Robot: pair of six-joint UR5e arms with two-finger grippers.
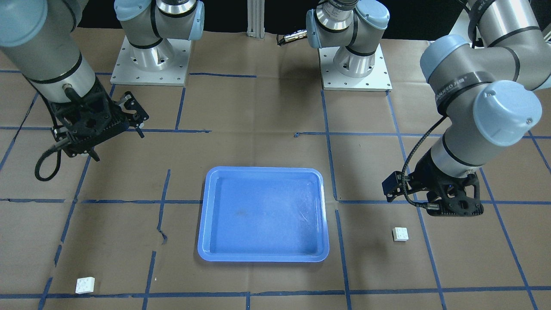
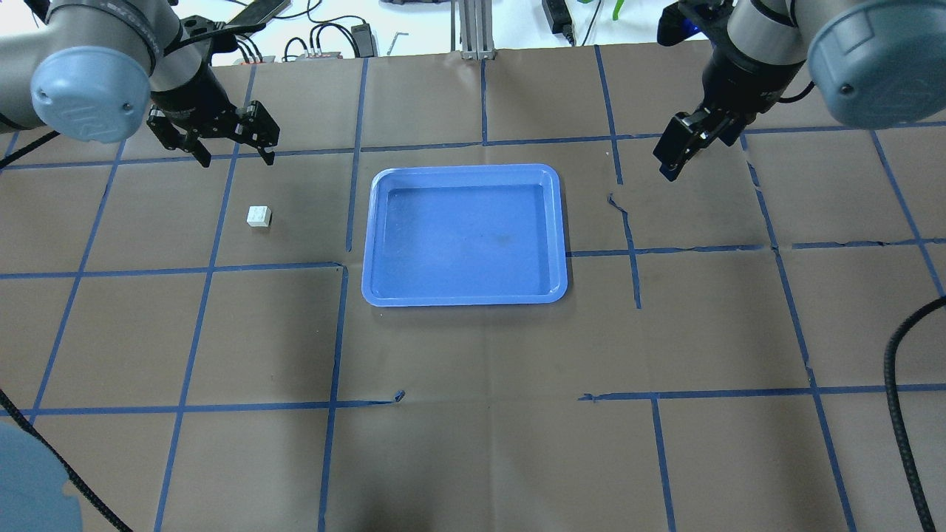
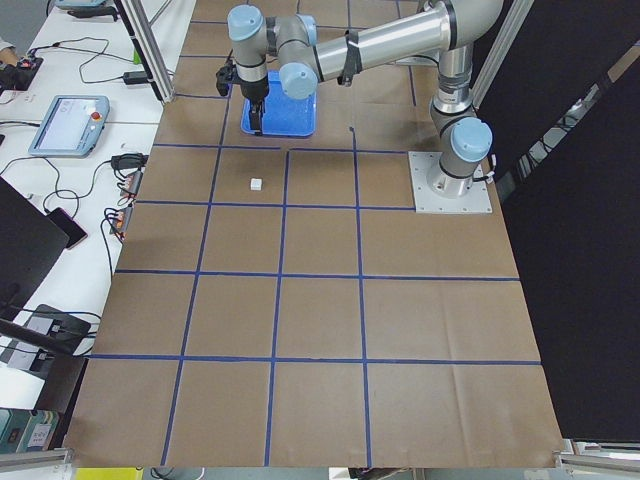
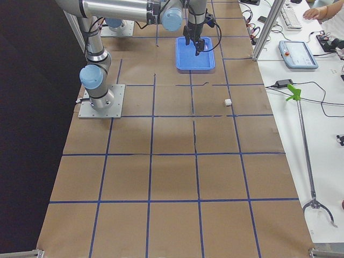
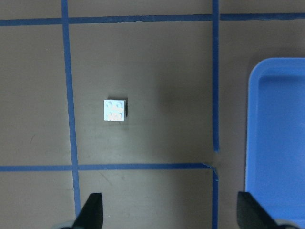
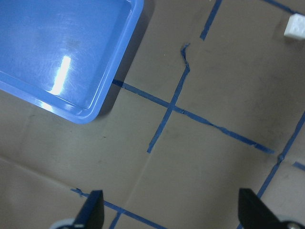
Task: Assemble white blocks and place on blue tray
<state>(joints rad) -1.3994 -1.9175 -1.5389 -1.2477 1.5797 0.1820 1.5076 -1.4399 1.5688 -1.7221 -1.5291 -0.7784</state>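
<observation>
The blue tray [image 1: 262, 258] lies empty at the table's middle; it also shows in the overhead view [image 2: 465, 299]. One white block [image 2: 259, 216] sits studs up on the paper left of the tray; it also shows in the front view [image 1: 400, 234] and the left wrist view [image 5: 115, 110]. My left gripper [image 2: 235, 157] hovers open and empty close beside it, fingertips [image 5: 93, 210] wide apart. The other white block [image 1: 85, 285] lies far off on my right side and shows at a corner of the right wrist view [image 6: 295, 26]. My right gripper [image 2: 669, 166] is open and empty, above the paper right of the tray [image 6: 71, 71].
Brown paper with a blue tape grid covers the table, torn in places [image 6: 183, 52]. Both arm bases [image 1: 150, 60] stand at the robot's edge. A black cable [image 2: 909, 369] hangs at the overhead view's right. The operators' desks with pendants [image 3: 68, 122] run beyond the far edge.
</observation>
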